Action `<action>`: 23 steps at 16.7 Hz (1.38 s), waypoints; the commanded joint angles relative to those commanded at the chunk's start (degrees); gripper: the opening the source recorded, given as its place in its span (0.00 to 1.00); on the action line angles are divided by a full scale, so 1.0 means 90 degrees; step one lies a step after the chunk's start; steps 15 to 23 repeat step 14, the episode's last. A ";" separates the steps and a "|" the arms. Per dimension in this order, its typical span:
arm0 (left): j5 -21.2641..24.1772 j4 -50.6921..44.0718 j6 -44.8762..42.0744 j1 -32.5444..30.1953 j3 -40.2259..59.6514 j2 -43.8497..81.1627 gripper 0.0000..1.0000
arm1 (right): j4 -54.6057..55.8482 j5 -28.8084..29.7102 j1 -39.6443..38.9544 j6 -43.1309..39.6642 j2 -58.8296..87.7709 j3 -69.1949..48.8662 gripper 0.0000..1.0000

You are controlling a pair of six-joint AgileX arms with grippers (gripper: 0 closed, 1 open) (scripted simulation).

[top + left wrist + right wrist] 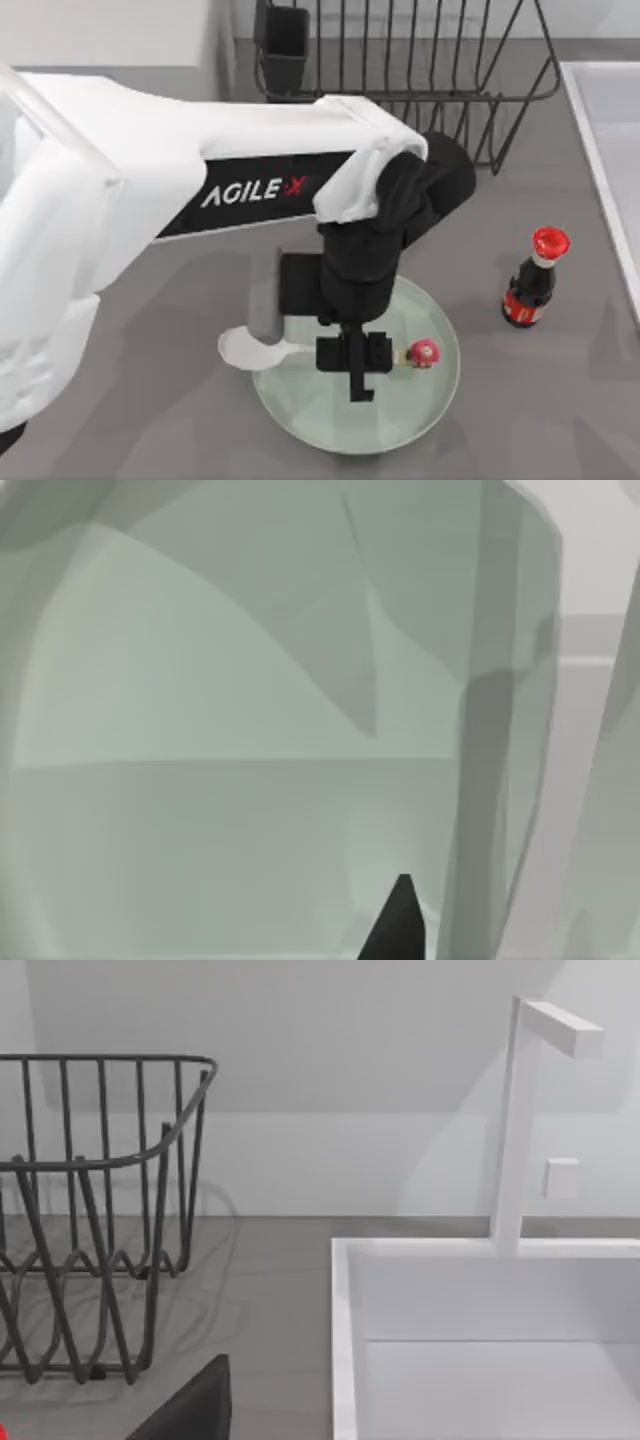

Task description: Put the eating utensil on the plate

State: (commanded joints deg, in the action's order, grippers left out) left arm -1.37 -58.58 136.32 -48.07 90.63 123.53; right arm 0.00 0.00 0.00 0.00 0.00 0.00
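Spoon, white: broad bowl lying off the plate's left rim on the grey table, slim handle running right over the rim toward my left gripper. Judged light, rigid and smooth, likely slippery; the thin handle is the sensible place to pinch.
Left gripper: low over the plate's middle, at the handle end; whether it holds the handle I cannot tell.
Plate, pale mint-green, glossy, flat: near edge of table; a small red-and-white object rests on it just right of my gripper.
Bottle, dark, red cap: upright, right of the plate, apart from it.
Wire rack, dark: far side.
Sink, white: far right.
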 joint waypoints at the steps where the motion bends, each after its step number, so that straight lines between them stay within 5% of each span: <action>1: 0.0000 0.0000 0.0000 0.0000 0.0000 0.0000 0.45 | 0.0000 0.0000 0.0000 0.0000 0.0000 0.0000 1.00; 8: 0.0000 0.0000 0.0000 0.0000 0.0000 0.0000 0.98 | 0.0000 0.0000 0.0000 0.0000 0.0000 0.0000 1.00; 23: 0.0000 0.0000 0.0000 0.0000 0.0000 0.0000 1.00 | 0.0000 0.0000 0.0000 0.0000 0.0000 0.0000 1.00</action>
